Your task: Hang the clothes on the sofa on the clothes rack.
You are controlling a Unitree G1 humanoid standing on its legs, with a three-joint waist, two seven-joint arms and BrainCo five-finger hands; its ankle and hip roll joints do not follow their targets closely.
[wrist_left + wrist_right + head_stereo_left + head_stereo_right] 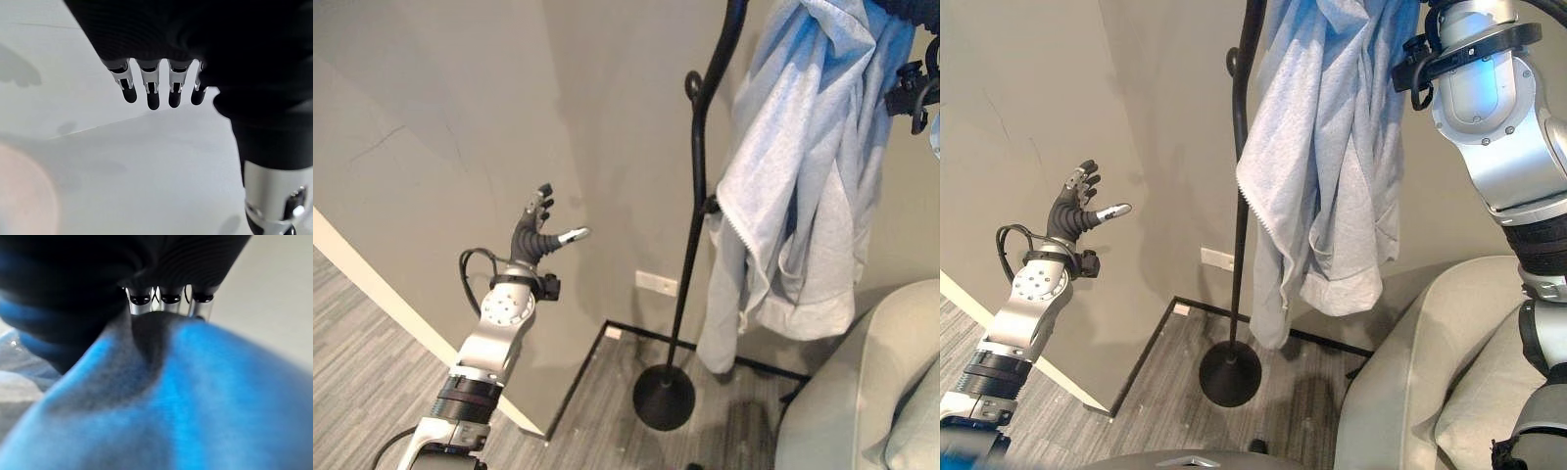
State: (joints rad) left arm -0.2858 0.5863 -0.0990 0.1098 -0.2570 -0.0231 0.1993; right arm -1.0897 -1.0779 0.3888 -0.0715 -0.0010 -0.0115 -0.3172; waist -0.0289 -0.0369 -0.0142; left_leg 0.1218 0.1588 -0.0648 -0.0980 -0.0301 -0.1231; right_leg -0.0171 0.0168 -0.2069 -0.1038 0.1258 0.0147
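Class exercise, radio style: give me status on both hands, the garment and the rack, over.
Left hand open, raised, empty. Right hand fingers buried in pale blue-grey zip-up garment, holding it. Garment hangs beside black metal clothes rack pole. Nothing obstructing.

The garment hangs from the right hand, to the rack's right, with the sofa further right and the left hand well left of the rack.

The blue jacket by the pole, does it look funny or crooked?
Yes. The light blue jacket hangs in a bunched clump beside the black clothes rack, lopsided, not spread out. The right hand is up in its cloth.
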